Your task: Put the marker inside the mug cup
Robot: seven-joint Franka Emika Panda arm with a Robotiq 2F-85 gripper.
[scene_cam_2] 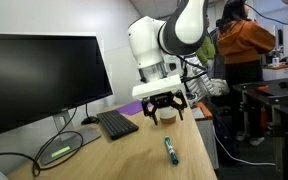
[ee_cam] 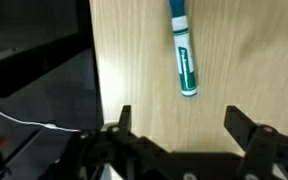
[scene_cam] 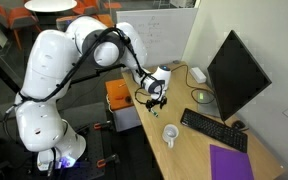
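The marker (ee_cam: 183,48) is a short teal-green pen with a white label. It lies flat on the wooden desk, ahead of the jaws in the wrist view, and it also shows in an exterior view (scene_cam_2: 170,150). My gripper (ee_cam: 181,125) is open and empty, and hovers above the desk a little short of the marker; it shows in both exterior views (scene_cam: 154,97) (scene_cam_2: 164,112). The small white mug (scene_cam: 171,134) stands upright on the desk beyond the gripper, away from the marker. It is partly hidden behind the fingers in an exterior view (scene_cam_2: 168,118).
A black keyboard (scene_cam: 214,130) and a monitor (scene_cam: 234,75) stand along the desk's far side, with a small green bar (scene_cam_2: 59,152) and cables near the monitor. A purple folder (scene_cam: 231,162) lies at the desk end. An orange box (scene_cam: 121,95) sits beside the desk edge (ee_cam: 92,60).
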